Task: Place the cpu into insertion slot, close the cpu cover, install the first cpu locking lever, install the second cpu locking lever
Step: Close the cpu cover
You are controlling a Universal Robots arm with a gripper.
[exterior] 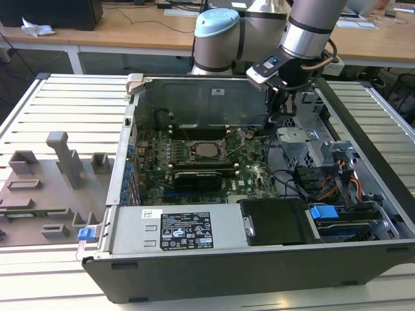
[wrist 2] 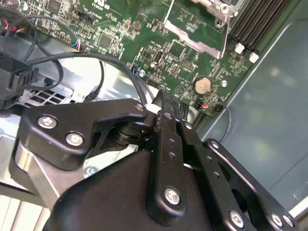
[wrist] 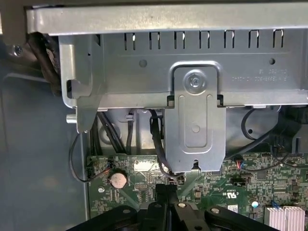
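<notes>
Exterior view: open PC case (exterior: 259, 272) lies flat on a slatted table (exterior: 65, 110). The arm comes in from the far side, and the gripper (exterior: 269, 124) is down inside the case by the rear wall. It sits on the exterior view's right of the CPU socket, above the motherboard (exterior: 194, 175).

The cpu (exterior: 208, 150) sits in the socket as a pale silver square with its top exposed. The cpu cover (exterior: 237, 137) is not down over it; it looks raised, just beside the socket on the exterior view's right. I can't make out the locking levers.

In the second wrist view the cover (wrist 2: 197, 43) shows as a silver frame with green board visible through its window. The coin cell (wrist 2: 202, 85) lies between it and the gripper (wrist 2: 165, 98), and the RAM slots (wrist 2: 255, 24) run along the board edge.

Claw is clenched in both wrist views, fingers pressed together at the tips with nothing between them. It hangs over the board edge near the coin cell (wrist: 118, 180), apart from the cpu and the cover.

In the first wrist view the gripper (wrist: 166, 190) faces a metal drive-cage bracket (wrist: 195, 120), with black cables routed behind it.

The power supply (exterior: 175, 230) sits at the near side of the case. A grey fixture tray (exterior: 45, 188) is on the table to the exterior view's left.
</notes>
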